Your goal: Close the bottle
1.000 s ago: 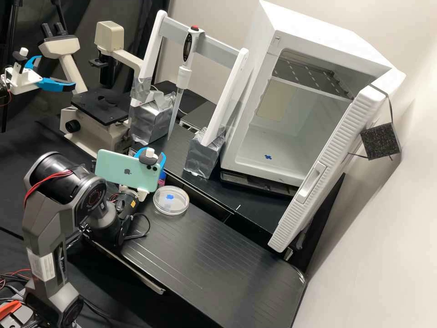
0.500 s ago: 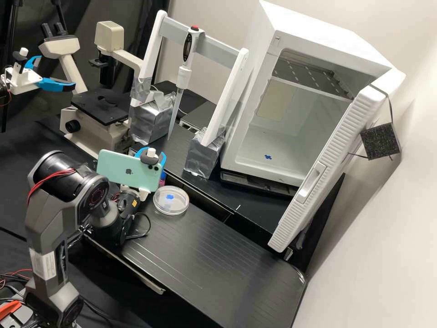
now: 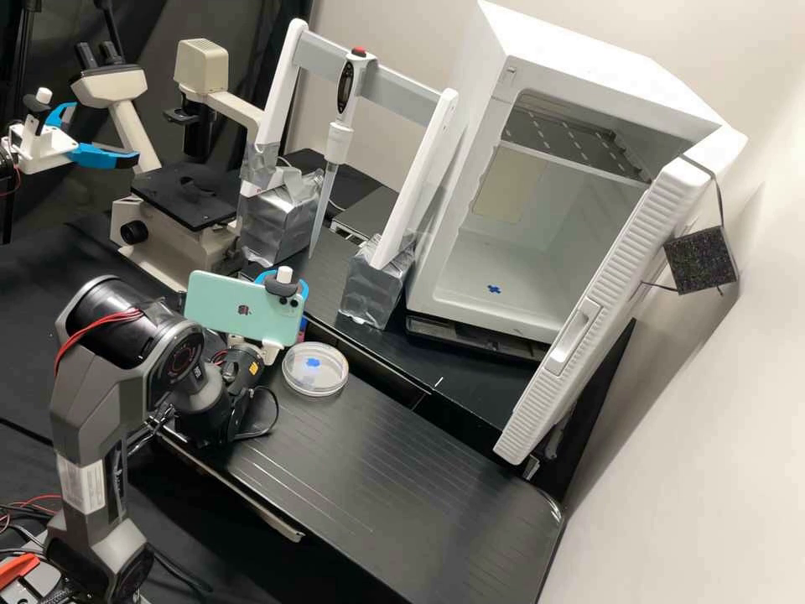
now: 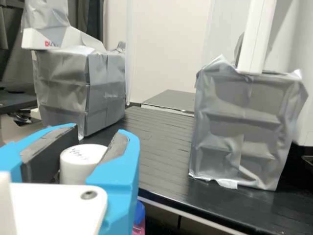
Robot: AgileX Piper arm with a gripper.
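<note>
The blue-fingered claw (image 4: 100,131), apparently clenched on a white cylindrical cap (image 4: 80,157), is positioned above and just beside the pink, blue-topped bottle (image 4: 140,214), presumably the target.

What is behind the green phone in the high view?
Past its edges: parts of the blue gripper fingers and something blue and pink. The phone covers the rest; the wrist view shows a white cylinder between the fingers.

Bright light, perhaps from overhead, leaves soft glare on the black bench (image 3: 377,470)
</note>
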